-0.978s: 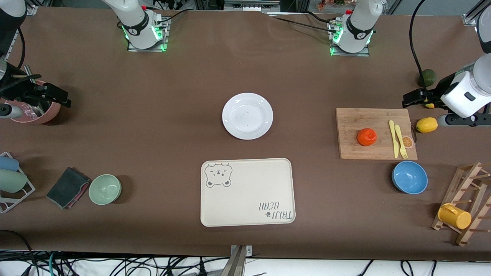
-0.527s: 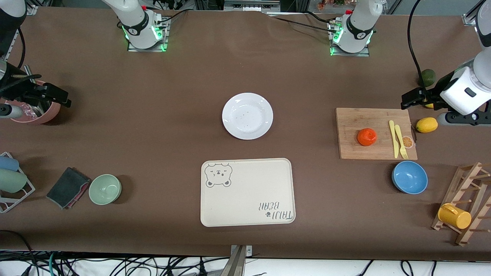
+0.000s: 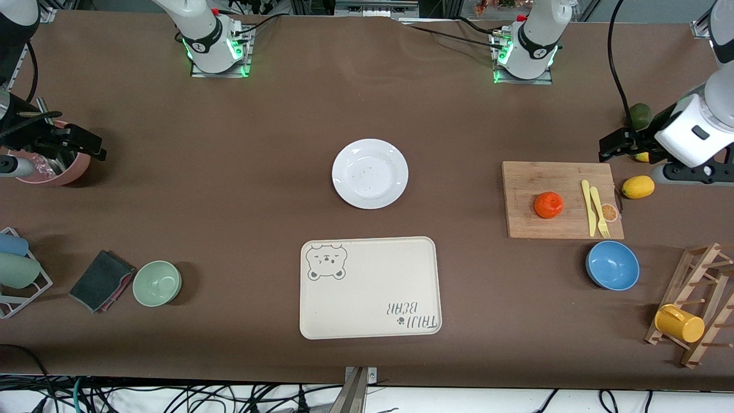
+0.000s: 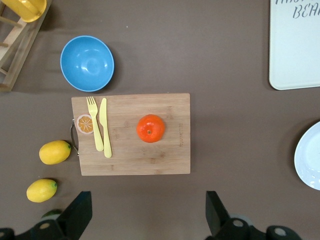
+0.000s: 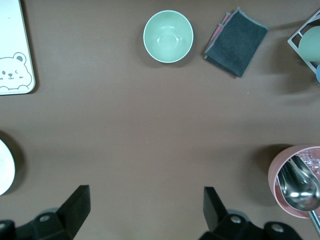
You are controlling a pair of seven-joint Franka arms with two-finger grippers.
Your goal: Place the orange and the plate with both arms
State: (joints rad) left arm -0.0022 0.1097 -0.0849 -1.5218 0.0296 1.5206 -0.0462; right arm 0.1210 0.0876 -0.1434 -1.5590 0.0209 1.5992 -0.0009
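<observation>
The orange (image 3: 547,205) lies on a wooden cutting board (image 3: 527,178) toward the left arm's end of the table; it also shows in the left wrist view (image 4: 150,128). The white plate (image 3: 370,173) sits empty at the table's middle, and its edge shows in the left wrist view (image 4: 310,160) and the right wrist view (image 5: 4,175). My left gripper (image 3: 615,143) is open and empty, up over the bare table beside the board's corner (image 4: 148,210). My right gripper (image 3: 86,146) is open and empty, over the table beside a pink cup (image 5: 146,207).
A cream bear-print tray (image 3: 370,287) lies nearer the camera than the plate. A yellow fork and knife (image 3: 593,206) lie on the board. Two lemons (image 3: 637,186), a dark green fruit (image 3: 639,115), a blue bowl (image 3: 612,265), a mug rack (image 3: 694,304), a green bowl (image 3: 157,283), a grey cloth (image 3: 102,280) and the pink cup (image 3: 54,163) stand around.
My left arm's wrist and gripper have shifted slightly toward the robots' bases. The right arm has not moved. The orange and plate stay in place.
</observation>
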